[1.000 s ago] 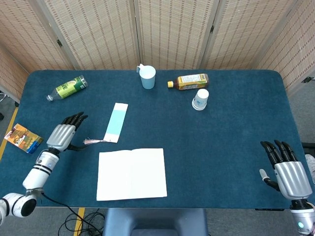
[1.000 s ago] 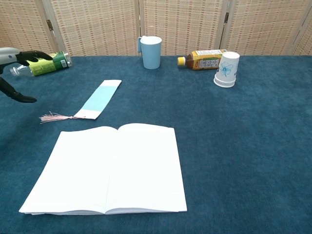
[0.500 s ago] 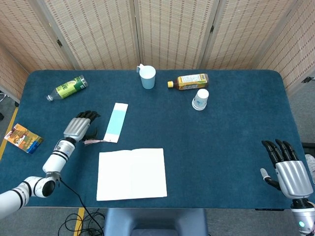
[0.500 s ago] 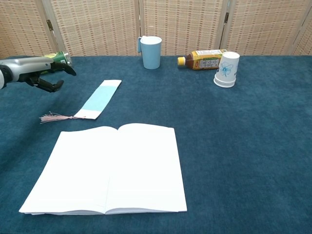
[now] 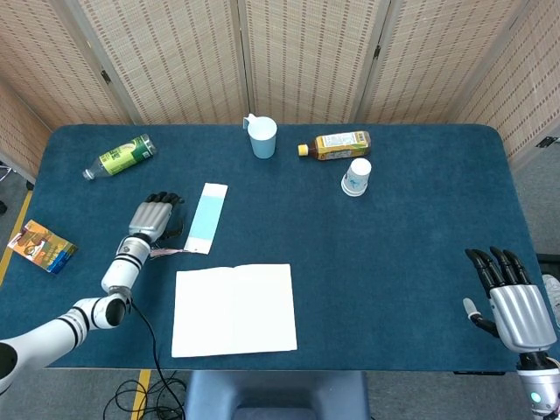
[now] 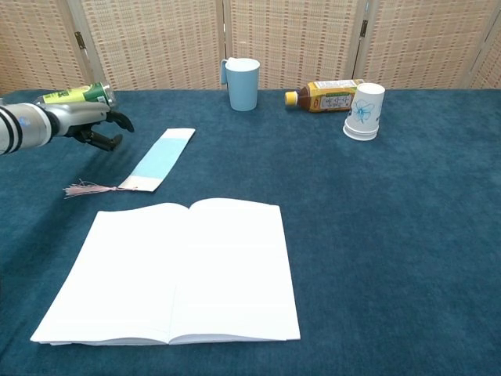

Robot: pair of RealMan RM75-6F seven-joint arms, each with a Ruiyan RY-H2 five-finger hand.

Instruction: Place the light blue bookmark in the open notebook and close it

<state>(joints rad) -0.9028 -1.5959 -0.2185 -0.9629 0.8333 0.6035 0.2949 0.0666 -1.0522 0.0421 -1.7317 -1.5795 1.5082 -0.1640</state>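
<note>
The light blue bookmark (image 5: pixel 207 217) lies flat just beyond the open notebook (image 5: pixel 234 309), near its left page. The left hand (image 5: pixel 153 217) hovers beside the bookmark, empty, fingers loosely curled; better to pinch a long edge than the tassel (image 5: pixel 164 252).

Bright, even overhead light; soft faint shadows, sharp focus, no glare.
</note>
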